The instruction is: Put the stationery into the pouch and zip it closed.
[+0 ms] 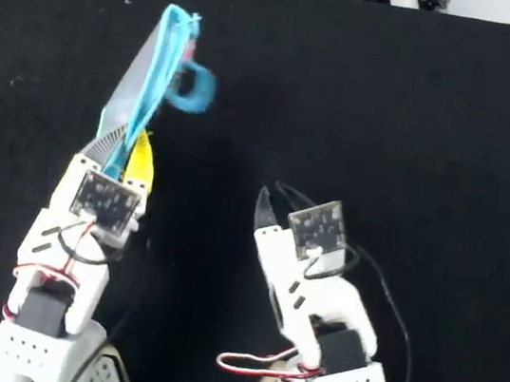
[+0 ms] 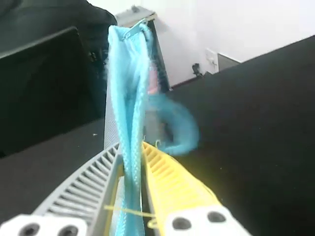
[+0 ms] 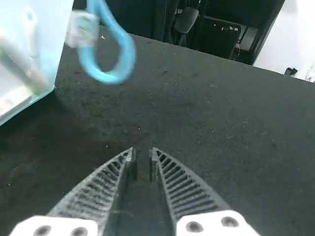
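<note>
The pouch [image 1: 146, 74] is see-through with a light blue zip edge [image 2: 129, 93] and a blue loop strap [image 1: 193, 89]. It hangs lifted edge-on off the black table, and my left gripper [image 1: 130, 158] is shut on its lower edge, grey and yellow fingers pressed to either side [image 2: 132, 147]. Faint shapes of stationery [image 3: 19, 73] show through the pouch wall [image 3: 29, 54], and the loop strap [image 3: 110, 54] dangles beside it. My right gripper [image 1: 267, 204] sits low over the table to the right of the pouch, slightly open with nothing between its black fingers [image 3: 141, 153].
The black tablecloth [image 1: 418, 129] spreads wide on the right and at the back. Cables [image 1: 258, 363] run along the right arm's base. Dark furniture [image 3: 216, 29] stands beyond the table's far edge.
</note>
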Tool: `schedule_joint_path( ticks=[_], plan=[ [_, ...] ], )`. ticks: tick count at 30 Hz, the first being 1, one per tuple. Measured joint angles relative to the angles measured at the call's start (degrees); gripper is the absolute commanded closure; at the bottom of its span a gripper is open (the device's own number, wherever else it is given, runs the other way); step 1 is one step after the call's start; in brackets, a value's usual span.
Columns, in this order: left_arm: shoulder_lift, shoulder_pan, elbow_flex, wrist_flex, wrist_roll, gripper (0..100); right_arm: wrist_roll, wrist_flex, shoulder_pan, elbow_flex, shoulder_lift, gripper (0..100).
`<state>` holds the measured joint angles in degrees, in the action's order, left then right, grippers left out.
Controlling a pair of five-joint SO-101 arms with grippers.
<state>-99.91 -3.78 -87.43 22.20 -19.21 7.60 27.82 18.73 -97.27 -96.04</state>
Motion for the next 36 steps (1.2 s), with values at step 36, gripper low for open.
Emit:
schedule_joint_path(
  ticks=[36],
  plan=[
    [56.9,4.7,45.1,-3.5,-0.4,97,0.0,1.2,0.0,0.0,0.0,94.3]
  ],
)
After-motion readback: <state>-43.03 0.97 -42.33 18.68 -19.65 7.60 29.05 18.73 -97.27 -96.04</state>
